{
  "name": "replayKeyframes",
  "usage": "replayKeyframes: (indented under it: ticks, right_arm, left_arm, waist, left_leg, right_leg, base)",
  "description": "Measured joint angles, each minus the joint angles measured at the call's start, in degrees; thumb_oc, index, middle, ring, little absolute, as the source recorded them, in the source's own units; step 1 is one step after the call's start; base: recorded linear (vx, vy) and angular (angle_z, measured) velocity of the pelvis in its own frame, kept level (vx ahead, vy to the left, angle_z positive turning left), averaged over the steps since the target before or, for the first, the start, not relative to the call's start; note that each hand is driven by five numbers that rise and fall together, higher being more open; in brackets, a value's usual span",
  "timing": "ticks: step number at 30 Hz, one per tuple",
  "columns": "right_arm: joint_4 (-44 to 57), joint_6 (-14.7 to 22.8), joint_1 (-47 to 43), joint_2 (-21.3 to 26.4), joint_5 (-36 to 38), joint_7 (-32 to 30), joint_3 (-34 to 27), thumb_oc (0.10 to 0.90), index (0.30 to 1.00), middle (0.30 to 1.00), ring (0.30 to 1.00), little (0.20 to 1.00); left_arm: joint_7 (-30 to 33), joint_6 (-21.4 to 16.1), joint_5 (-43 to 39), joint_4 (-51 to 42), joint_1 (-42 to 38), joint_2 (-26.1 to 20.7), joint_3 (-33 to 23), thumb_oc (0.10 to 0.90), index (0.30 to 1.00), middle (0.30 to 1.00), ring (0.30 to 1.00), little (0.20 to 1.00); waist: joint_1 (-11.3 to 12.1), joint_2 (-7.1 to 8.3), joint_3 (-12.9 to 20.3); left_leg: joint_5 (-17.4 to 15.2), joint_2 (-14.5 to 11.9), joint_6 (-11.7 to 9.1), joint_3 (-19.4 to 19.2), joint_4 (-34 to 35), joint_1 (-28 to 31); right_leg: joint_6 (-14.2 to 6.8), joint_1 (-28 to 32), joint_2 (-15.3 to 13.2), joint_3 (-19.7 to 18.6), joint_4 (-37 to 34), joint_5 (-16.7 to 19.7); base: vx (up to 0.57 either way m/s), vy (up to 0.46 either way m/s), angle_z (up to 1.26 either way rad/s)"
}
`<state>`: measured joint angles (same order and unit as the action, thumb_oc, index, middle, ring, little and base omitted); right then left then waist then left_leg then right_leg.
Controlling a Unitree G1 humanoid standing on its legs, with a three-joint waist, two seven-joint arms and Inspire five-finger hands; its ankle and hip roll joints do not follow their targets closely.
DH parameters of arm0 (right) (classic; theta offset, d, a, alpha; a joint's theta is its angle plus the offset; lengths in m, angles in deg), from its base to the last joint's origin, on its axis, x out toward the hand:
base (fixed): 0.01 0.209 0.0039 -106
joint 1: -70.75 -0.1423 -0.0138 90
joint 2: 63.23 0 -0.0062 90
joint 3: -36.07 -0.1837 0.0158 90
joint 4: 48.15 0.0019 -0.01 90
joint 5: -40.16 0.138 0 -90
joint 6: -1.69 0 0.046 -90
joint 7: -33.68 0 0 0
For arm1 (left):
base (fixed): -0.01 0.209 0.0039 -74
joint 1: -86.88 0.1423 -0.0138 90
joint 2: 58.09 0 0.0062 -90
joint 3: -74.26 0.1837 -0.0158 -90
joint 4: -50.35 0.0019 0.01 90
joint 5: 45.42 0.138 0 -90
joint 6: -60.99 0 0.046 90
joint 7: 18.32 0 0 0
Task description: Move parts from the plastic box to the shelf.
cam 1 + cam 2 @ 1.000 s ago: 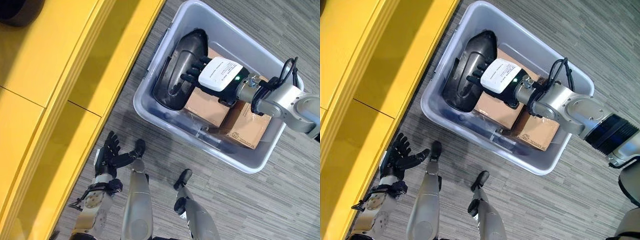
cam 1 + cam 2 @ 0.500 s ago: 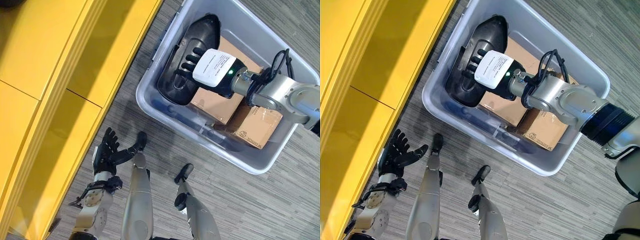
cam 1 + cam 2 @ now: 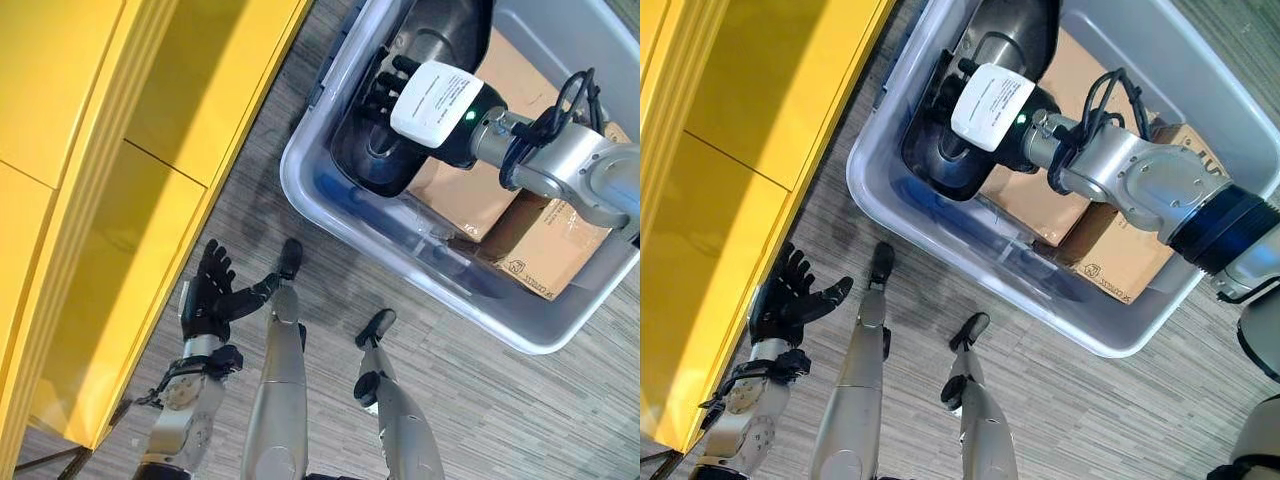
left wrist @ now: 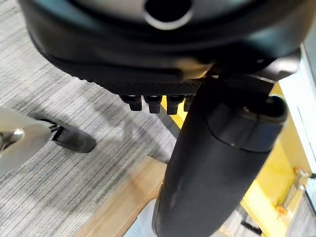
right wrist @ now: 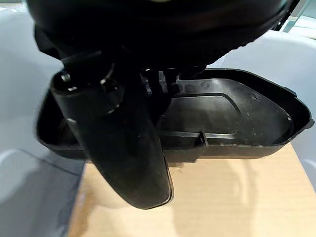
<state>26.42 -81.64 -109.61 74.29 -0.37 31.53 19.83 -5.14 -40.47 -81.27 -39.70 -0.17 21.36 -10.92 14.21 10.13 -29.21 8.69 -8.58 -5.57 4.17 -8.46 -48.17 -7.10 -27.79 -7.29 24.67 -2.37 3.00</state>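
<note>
The black moulded plastic part (image 3: pixel 420 95), a long shallow shell with a raised rim and inner ribs, lies in the pale grey translucent plastic box (image 3: pixel 330 195), at the box's 10 o'clock end and tilted against its wall. Its hollow side faces up.

The right robot hand (image 3: pixel 395 95) reaches into this hollow from 3 o'clock. Its fingers (image 3: pixel 385 85) are bent down into the shell; the right wrist view shows the thumb (image 5: pixel 118 143) lying along the shell's rim on the outer side. The fingers and the thumb are still spread open around the rim of the part, not yet pinching it. A white rectangular cover (image 3: pixel 432 97) sits on the back of this hand.

Two brown cardboard boxes share the plastic box. The larger flat cardboard box (image 3: pixel 1040 205) lies just beside the part, partly under its edge. The smaller cardboard box (image 3: pixel 1130 265) lies at 4 o'clock from it, touching it.

The plastic box stands on a grey striped wood-grain floor (image 3: pixel 500 400). The yellow smooth-panelled shelf (image 3: pixel 110 140) runs at 9 o'clock from the box, with a strip of floor between them.

The left robot hand (image 3: pixel 208 300) hangs near the shelf's edge at 7 o'clock from the box, fingers straight and fanned apart, holding nothing.
</note>
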Motion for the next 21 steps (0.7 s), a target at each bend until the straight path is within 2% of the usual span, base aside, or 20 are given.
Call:
replayKeyframes:
  ticks: [3, 11, 12, 13, 14, 16, 21]
  right_arm:
    - [-0.2, 0.4, -2.5, 1.6, 0.0, -1.4, 1.7, 0.9, 1.0, 1.0, 1.0, 1.0]
    - [0.0, 0.8, -6.6, 5.1, 0.0, -4.1, 2.5, 0.9, 1.0, 1.0, 1.0, 1.0]
    - [0.0, 0.7, -6.9, 5.2, 0.0, -3.8, 2.4, 0.647, 0.646, 0.646, 0.646, 0.646]
    - [-0.1, 0.6, -7.0, 5.3, 0.0, -3.7, 2.3, 0.571, 0.539, 0.539, 0.539, 0.539]
    - [-0.2, 0.4, -7.0, 5.1, 0.0, -3.7, 2.3, 0.4, 0.3, 0.3, 0.3, 0.3]
    - [-0.4, -0.5, -7.0, 4.5, 0.0, -3.8, 1.3, 0.4, 0.3, 0.3, 0.3, 0.3]
    - [-0.6, -1.1, -8.5, 2.5, 0.0, -4.0, -0.4, 0.4, 0.3, 0.3, 0.3, 0.3]
  left_arm:
    - [0.0, -0.3, 0.0, -1.1, -0.2, -0.2, -0.5, 0.9, 1.0, 1.0, 1.0, 1.0]
    - [0.1, -1.8, -2.1, -3.7, 0.4, -0.6, -0.8, 0.9, 1.0, 1.0, 1.0, 1.0]
    - [0.1, -1.8, -2.1, -3.7, 0.5, -0.8, -0.8, 0.9, 1.0, 1.0, 1.0, 1.0]
    - [0.1, -1.8, -2.1, -3.7, 0.5, -1.1, -0.8, 0.9, 1.0, 1.0, 1.0, 1.0]
    - [0.1, -1.8, -2.1, -3.7, 0.5, -1.4, -0.8, 0.9, 1.0, 1.0, 1.0, 1.0]
    - [0.3, -2.1, -2.1, -3.7, 0.6, -1.8, -1.2, 0.9, 1.0, 1.0, 1.0, 1.0]
    - [0.3, -2.4, -2.1, -4.0, 0.5, -1.6, -1.4, 0.9, 1.0, 1.0, 1.0, 1.0]
  waist:
    - [-0.3, -0.09, -0.1]
    - [-2.6, -0.25, 0.0]
    - [-3.0, -0.28, 0.0]
    - [-3.0, -0.27, 0.0]
    - [-3.0, -0.27, 0.0]
    - [-3.0, -0.28, 0.0]
    - [-2.7, -0.4, 0.1]
  left_leg:
    - [0.1, 0.3, 0.2, 0.1, -0.7, -1.9]
    - [0.0, 2.3, 0.6, 1.9, -3.3, -8.1]
    - [0.0, 2.7, 0.6, 2.2, -3.3, -8.5]
    - [0.1, 2.8, 0.6, 2.2, -3.4, -8.8]
    - [0.3, 2.9, 0.6, 2.2, -3.4, -9.0]
    - [0.7, 3.1, 0.5, 1.8, -3.5, -9.8]
    - [1.8, 2.6, 0.2, 1.7, -3.6, -10.7]
  right_leg:
    - [-0.3, -3.0, -0.9, -0.4, 3.4, -1.6]
    - [-0.1, -16.2, -6.7, -0.9, 25.0, -11.6]
    - [0.1, -17.7, -7.7, -1.0, 27.9, -12.8]
    - [0.3, -18.4, -8.0, -1.1, 29.2, -13.4]
    - [0.5, -19.2, -8.4, -1.3, 30.5, -13.9]
    - [1.1, -21.8, -9.2, -2.4, 33.8, -15.0]
    - [2.2, -24.3, -9.2, -3.1, 36.7, -15.9]
  base:
    - [0.0, 0.0, 0.0]
    - [0.0, 0.012, 0.12]
    - [0.01, 0.04, 0.17]
    - [0.0, 0.026, 0.14]
    - [0.0, 0.041, 0.07]
    - [0.0, 0.015, 0.02]
    - [0.0, 0.002, -0.02]
